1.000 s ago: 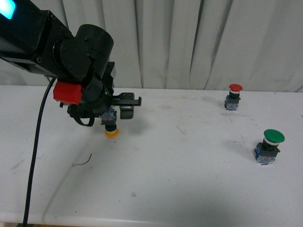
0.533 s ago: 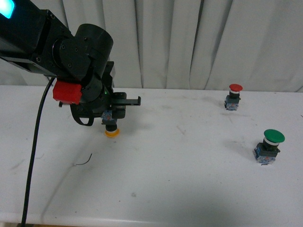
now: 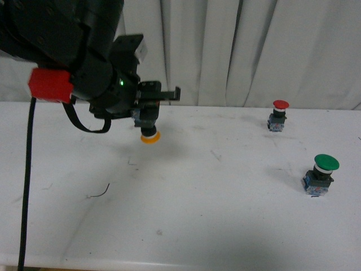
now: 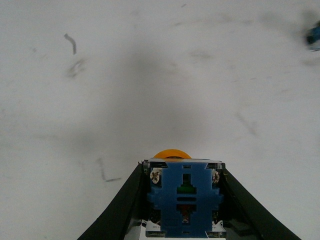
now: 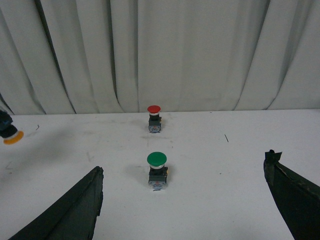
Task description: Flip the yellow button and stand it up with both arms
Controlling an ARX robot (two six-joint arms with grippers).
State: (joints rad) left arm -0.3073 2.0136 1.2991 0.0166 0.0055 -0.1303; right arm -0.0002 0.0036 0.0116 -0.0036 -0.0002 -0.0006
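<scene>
In left gripper (image 3: 148, 112), yellow button (image 4: 184, 200), inverted.

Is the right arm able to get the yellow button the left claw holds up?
Probably yes: the right claw is open, and nothing stands between it and the yellow button in the left claw.

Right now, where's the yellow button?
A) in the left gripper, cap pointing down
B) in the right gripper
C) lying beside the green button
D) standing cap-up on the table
A: the yellow button is clamped in the left gripper above the table, orange cap down and blue base toward the wrist camera.
</scene>
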